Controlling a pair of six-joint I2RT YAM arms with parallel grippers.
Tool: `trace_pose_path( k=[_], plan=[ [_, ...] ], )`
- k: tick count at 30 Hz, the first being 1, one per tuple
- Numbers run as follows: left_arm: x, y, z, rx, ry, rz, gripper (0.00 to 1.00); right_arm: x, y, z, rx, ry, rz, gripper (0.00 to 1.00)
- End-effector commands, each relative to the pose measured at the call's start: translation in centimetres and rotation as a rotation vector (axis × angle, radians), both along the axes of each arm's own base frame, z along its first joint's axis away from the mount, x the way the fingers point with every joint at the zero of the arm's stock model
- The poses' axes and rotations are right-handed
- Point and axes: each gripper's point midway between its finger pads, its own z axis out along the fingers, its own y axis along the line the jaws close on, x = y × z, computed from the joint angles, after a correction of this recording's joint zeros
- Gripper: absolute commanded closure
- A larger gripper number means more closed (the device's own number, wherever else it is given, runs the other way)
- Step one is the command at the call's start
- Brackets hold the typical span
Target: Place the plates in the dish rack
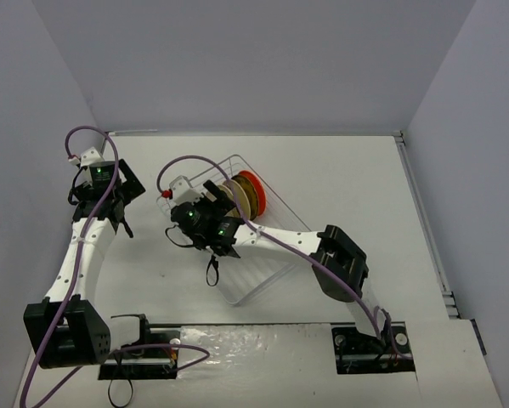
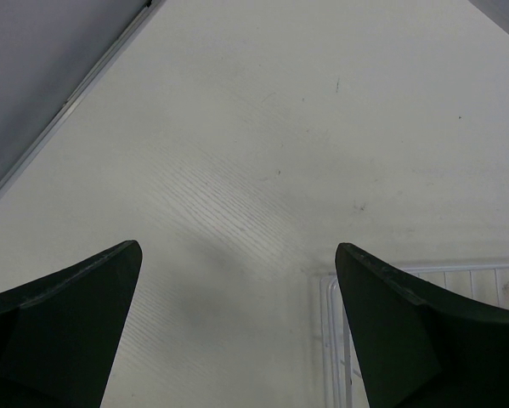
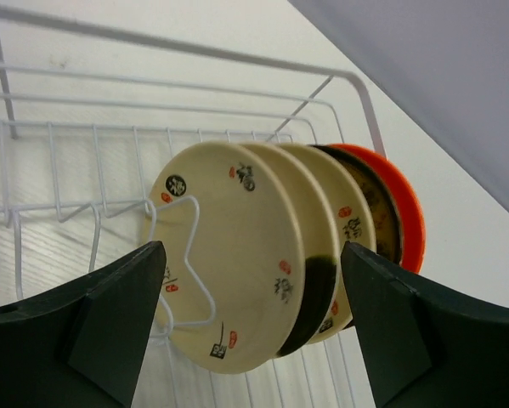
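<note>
Clearing the Rack Without Toppling the Row

All five plates (image 3: 322, 229) stand on edge in the dish rack (image 3: 178, 47), packed face to face. The row runs from the front cream plate (image 3: 237, 255) back to the orange-red plate (image 3: 410, 217) at the far end. The right gripper (image 3: 250, 251) sits spread wide, one finger on each side of the front cream plate and gripping nothing. Whether its pads clear the rim cannot be told. The left gripper (image 2: 237, 248) hangs fully open over bare table (image 2: 262, 127), just beside a corner of the rack and well apart from the plates.

The main risk appears to be the exit. A finger dragging sideways across the front rim could tip that plate off its divider prong (image 3: 195, 263), and the leaning row behind might follow. A low pull-out could also snag the rack's wires and shift the whole basket.

Room is tight at the row itself, with wire rim behind and prongs below. Straight up and back toward the rack's empty near half looks the freest path. Beyond the rack, grey walls (image 1: 237, 59) border the table on the far side and at both ends.
</note>
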Motion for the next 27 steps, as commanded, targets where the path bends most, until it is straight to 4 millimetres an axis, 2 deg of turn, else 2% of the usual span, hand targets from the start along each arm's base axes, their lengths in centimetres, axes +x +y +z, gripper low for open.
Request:
trace_pose_path(
  k=[1, 3, 5, 8, 10, 11, 12, 15, 18, 19, 22, 24, 27],
  plan=[
    [0.5, 0.1, 3.2, 0.005, -0.105, -0.003, 0.03, 3.2, -3.2, 11.8, 0.417, -0.035, 0.007, 0.15],
    [0.6, 0.0, 3.2, 0.001, -0.105, -0.010, 0.03, 4.4, -6.5, 13.8, 0.523, -0.037, -0.020, 0.12],
    [0.6, 0.0, 3.2, 0.002, -0.112, -0.005, 0.03, 6.2, -11.3, 13.4, 0.576, -0.049, -0.095, 0.06],
    [0.8, 0.0, 3.0, 0.000, -0.112, -0.002, 0.03, 7.7, -17.8, 13.5, 0.679, -0.042, -0.174, 0.04],
    [0.9, 0.1, 2.9, -0.001, -0.111, 0.000, 0.03, 7.9, -22.2, 13.6, 0.789, -0.037, -0.224, 0.02],
    [0.8, 0.1, 2.9, -0.001, -0.110, 0.001, 0.03, 8.0, -24.7, 12.9, 0.821, -0.040, -0.270, 0.01],
    [0.8, 0.1, 2.8, -0.001, -0.110, 0.003, 0.03, 8.2, -27.4, 11.3, 0.821, -0.043, -0.343, 0.00],
    [0.8, 0.4, 3.0, 0.007, -0.123, 0.023, 0.03, 7.3, -33.1, 9.6, 0.905, -0.083, -0.509, 0.00],
    [0.6, 0.9, 2.8, 0.014, -0.123, 0.045, 0.03, 6.3, -37.3, 7.0, 0.956, -0.084, -0.597, 0.00],
    [0.6, 0.9, 2.8, 0.014, -0.128, 0.052, 0.03, 6.0, -39.2, 5.3, 0.983, -0.074, -0.641, 0.00],
    [0.5, 0.9, 2.8, 0.012, -0.138, 0.056, 0.03, 5.1, -42.6, 2.2, 1.002, -0.064, -0.753, 0.00],
    [0.5, 0.9, 2.8, 0.006, -0.148, 0.057, 0.03, 4.7, -44.2, 1.0, 0.996, -0.083, -0.820, 0.00],
    [0.5, 0.7, 2.5, -0.004, -0.169, 0.055, 0.03, 4.7, -44.6, 1.2, 1.009, -0.112, -0.824, 0.00]
  ],
)
